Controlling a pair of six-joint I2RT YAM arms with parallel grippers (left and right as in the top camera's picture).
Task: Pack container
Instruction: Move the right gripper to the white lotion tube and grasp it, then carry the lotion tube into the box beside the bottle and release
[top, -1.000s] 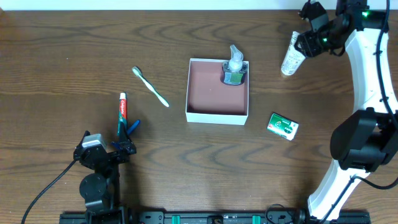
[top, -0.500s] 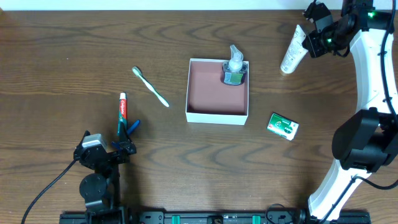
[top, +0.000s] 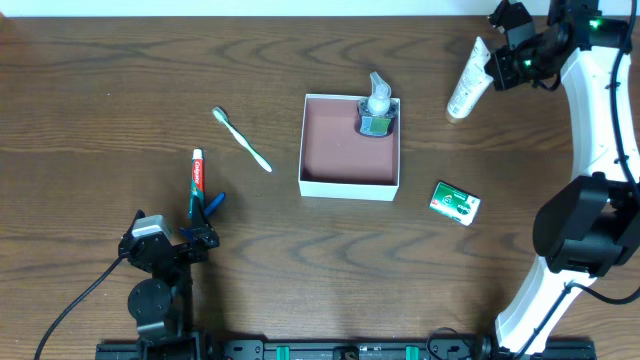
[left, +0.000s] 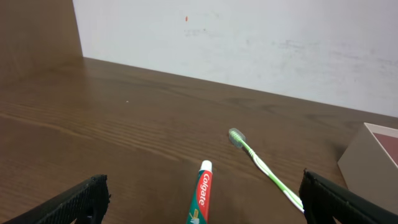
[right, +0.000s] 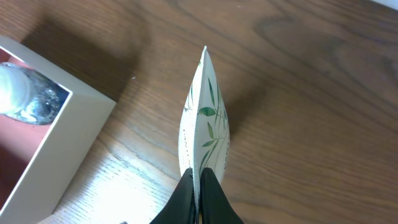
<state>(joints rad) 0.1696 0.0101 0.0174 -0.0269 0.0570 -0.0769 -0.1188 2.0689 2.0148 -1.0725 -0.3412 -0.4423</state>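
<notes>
Tube (right: 205, 124) pinched by its flat crimped end between the right fingers (right: 181, 202), probably so its body hangs free for carrying. Container (top: 348, 186) sits left of those fingers, apart, with a bottle (top: 377, 105) in the corner nearest them. Left fingers (left: 81, 199) spread wide and idle, toothpaste (left: 201, 193) just ahead.

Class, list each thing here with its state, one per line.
container: open, pump bottle in one corner
white tube: gripped by right gripper
toothpaste: capped, lying on table
toothbrush: lying on table
soap box: lying on table
left gripper: open, empty
right gripper: shut on white tube
</notes>
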